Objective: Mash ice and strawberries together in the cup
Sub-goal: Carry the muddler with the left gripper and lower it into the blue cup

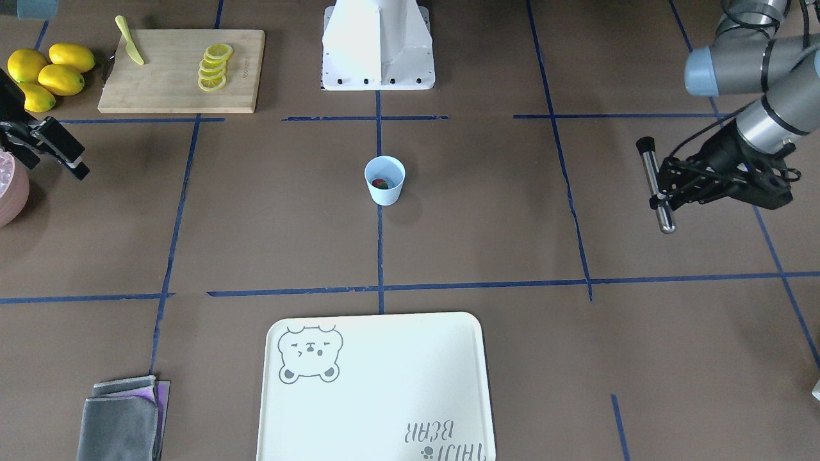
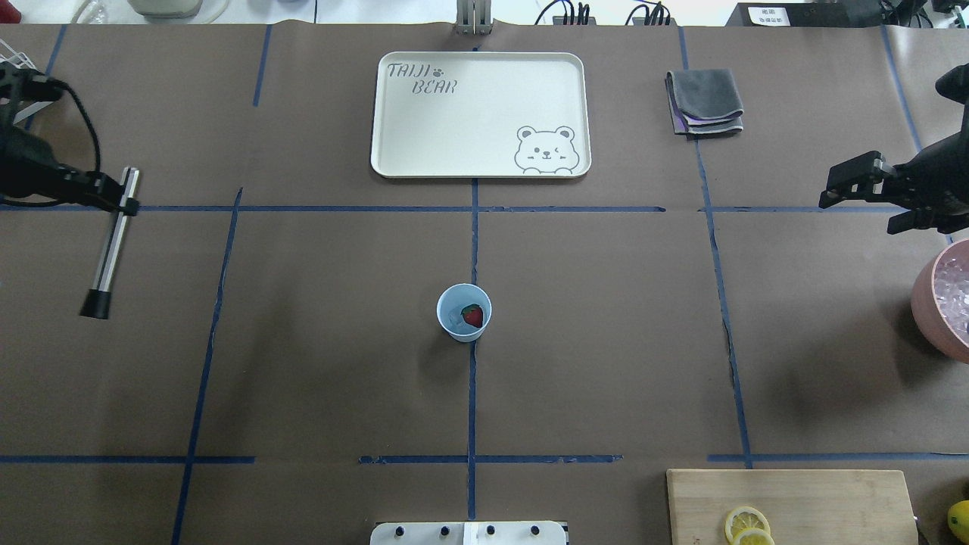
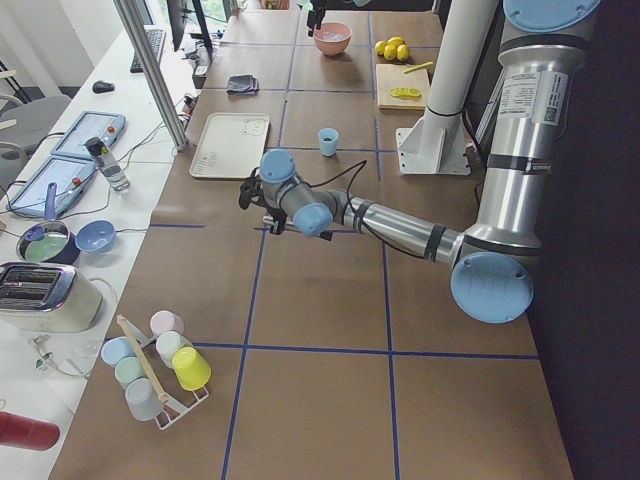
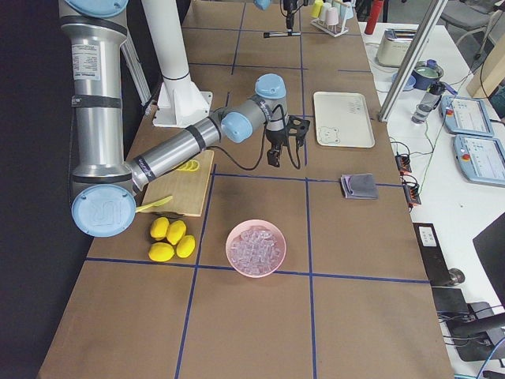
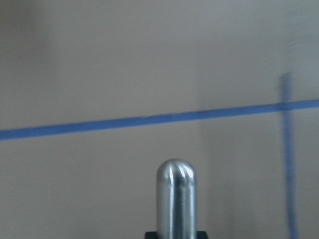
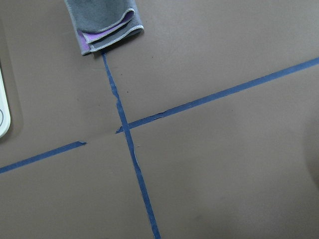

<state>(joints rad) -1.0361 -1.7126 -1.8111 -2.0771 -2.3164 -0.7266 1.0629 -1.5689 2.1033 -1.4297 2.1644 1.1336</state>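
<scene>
While the cup (image 2: 463,312) stands unbraced at mid-counter (image 2: 318,363), it holds one strawberry (image 2: 472,316); whether any ice lies in it cannot be told.

- Robot-left of cup, well apart: left gripper (image 2: 125,204), fingers pinching a steel rod (image 2: 110,253) near its rounded end.
- Robot-right of cup, well apart: right gripper (image 2: 859,206), fingers spread, empty. Pink bowl (image 2: 927,303) of ice (image 2: 955,291) beyond.
- Risks: light cup tips or skates under an off-centre press, nothing steadying it. Rod pivots in pinch. Berry squirts out.
</scene>
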